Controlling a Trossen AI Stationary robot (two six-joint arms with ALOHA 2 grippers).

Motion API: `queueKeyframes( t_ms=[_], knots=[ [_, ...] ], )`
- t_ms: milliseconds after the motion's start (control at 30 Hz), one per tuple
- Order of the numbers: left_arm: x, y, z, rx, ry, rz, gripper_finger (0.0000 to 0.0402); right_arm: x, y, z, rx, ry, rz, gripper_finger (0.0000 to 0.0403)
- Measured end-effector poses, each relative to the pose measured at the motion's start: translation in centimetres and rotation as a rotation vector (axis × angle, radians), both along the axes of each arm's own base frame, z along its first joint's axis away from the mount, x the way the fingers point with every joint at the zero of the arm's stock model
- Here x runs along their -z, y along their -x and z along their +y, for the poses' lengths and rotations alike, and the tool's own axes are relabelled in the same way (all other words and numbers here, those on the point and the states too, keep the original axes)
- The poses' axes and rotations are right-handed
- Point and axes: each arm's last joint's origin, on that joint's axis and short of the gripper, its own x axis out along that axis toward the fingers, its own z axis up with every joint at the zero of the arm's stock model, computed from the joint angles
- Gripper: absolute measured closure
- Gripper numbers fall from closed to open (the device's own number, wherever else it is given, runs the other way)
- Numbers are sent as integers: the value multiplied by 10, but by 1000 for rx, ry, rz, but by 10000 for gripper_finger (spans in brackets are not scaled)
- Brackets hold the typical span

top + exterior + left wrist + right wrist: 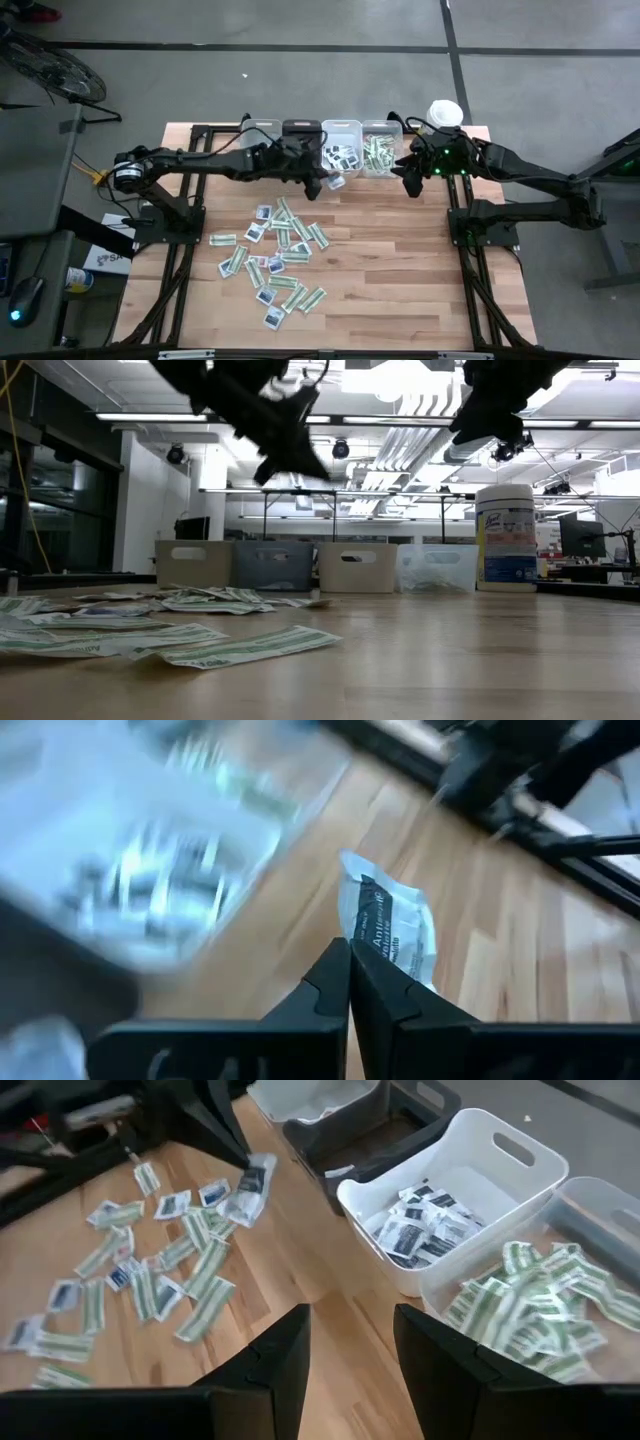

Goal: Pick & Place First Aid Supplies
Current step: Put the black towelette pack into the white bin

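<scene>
- Hanging over the back of the table, the left gripper point(332, 184) has its fingers pinched tight on a white packet point(392, 925) with dark print, so yeah, it's holding one
- that packet sticks out past the fingertips, crumpled, gripped by one edge, up in the air and not touching the wood
- from above it sits just in front of the white bin point(341, 148), right at its front edge, not quite over the inside as far as I can see
- right wrist view shows the same thing: packet dangling from the left arm's tip beside the dark bin point(375, 1125) and near the white bin's corner
- white bin already has a bunch of the white and dark-blue packets point(420, 1225) in it; the clear bin point(378, 148) next to it is full of green-and-white strips point(525, 1305)
- four bins in a row along the back edge, tan bin point(194, 564) at the left end, then dark, white, clear
- right gripper point(412, 183) hovers near the clear bin's right side, fingers spread apart, nothing between them
- the rest of the supplies sit in a loose pile point(276, 255) mid table, green strips and white squares mixed together, well apart from both grippers
- canister point(506, 538) with a blue label stands upright at the back right corner, past the clear bin
</scene>
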Motion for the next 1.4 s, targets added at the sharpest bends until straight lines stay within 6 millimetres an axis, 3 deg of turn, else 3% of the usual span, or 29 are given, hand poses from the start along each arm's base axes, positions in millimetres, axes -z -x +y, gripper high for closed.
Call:
queueKeyframes(
  t_ms=[200,400,667,1067,1200,1400],
  knots=[
    [-47,-11,4,62,-268,-78,401,-3,-20,-2,-58,-7,-97,263],
    [-68,-13,7,68,-443,-80,401,-7,-46,-4,-97,44,-219,263],
    [-71,-13,7,148,-589,-50,401,-1,-74,-10,-125,66,-299,259],
    [-72,-14,5,211,-626,-55,401,15,-95,-18,-88,6,-298,198],
    [-72,-14,5,222,-627,-59,401,21,-99,-19,-77,-22,-280,225],
    [-72,-14,4,259,-633,-69,401,23,-101,-20,-59,-35,-277,319]
  ],
)
